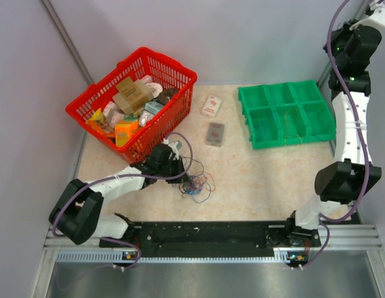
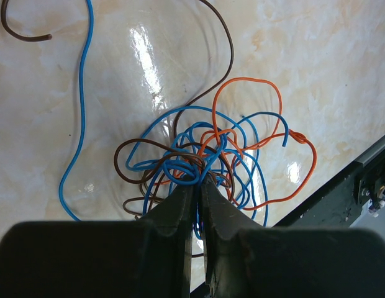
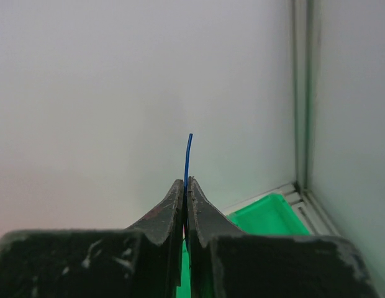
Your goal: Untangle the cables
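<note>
With the left gripper (image 2: 197, 181) we pinched the tangle (image 2: 208, 152) at its tips, probably to anchor it; the right gripper (image 3: 185, 181) clamped one blue wire (image 3: 187, 155), well apart.

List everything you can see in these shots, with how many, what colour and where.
cables: one tangle, blue, orange and brown, table front left
blue wire: one, pinched in the right hand
basket: one, red, back left
packaged goods: several, mixed colours, in the basket
tray: one, green, compartmented, back right
small box: one, white and red, back centre
flat packet: one, grey, on the near side of the small box
table: one, beige marbled
left hand: black, closed on the tangle
right hand: black, raised, shut on the blue wire
</note>
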Tool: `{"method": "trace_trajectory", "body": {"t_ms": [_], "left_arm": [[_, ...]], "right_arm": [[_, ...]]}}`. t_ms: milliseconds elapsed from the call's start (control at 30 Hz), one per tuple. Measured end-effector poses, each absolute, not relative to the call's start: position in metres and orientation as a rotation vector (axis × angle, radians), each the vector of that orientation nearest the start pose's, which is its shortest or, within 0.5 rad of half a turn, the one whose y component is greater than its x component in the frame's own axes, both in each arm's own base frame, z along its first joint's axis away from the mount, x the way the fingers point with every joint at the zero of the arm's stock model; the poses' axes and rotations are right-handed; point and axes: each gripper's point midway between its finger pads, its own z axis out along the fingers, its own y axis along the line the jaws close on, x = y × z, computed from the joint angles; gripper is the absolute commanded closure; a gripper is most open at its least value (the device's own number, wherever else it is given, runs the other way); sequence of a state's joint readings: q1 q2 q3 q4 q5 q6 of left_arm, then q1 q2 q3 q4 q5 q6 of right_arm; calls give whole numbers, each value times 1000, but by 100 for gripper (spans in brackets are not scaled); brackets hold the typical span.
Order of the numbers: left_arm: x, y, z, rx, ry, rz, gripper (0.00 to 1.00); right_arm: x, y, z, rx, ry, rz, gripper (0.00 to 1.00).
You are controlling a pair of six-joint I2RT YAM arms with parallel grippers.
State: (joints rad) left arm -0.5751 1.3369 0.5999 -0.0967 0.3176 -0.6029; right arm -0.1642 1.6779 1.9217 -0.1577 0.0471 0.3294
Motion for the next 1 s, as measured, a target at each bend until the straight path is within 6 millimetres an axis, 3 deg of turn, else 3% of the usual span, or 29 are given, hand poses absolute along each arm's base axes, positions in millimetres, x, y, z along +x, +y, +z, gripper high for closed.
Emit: {"method": "trace_trajectory", "body": {"t_ms": [133, 233, 367, 467, 533, 633, 700, 900, 1000], "left_arm": [[220, -234, 54, 121, 2558, -890, 87], [220, -234, 55, 118, 2558, -895, 87], [221, -233, 54, 118, 2559, -891, 87], [220, -232, 53, 117, 2565, -889, 87], [219, -232, 53, 123, 2567, -889, 87], [218, -231, 52, 134, 2573, -884, 87], [217, -230, 52, 140, 2575, -884, 87], [216, -230, 56, 148, 2567, -890, 87], [216, -230, 59, 150, 2558, -893, 87]], "right_arm": [[503, -85, 485, 438, 1408, -44, 100], [469, -98, 480, 512, 1376, -201, 100], [425, -143, 453, 649, 1353, -405, 100], [409, -171, 425, 727, 1375, -538, 100], [407, -180, 408, 753, 1414, -591, 100], [406, -177, 393, 757, 1492, -600, 100], [403, -170, 401, 758, 1514, -605, 100], [388, -122, 474, 698, 1417, -499, 100], [381, -113, 496, 627, 1365, -439, 100]]}}
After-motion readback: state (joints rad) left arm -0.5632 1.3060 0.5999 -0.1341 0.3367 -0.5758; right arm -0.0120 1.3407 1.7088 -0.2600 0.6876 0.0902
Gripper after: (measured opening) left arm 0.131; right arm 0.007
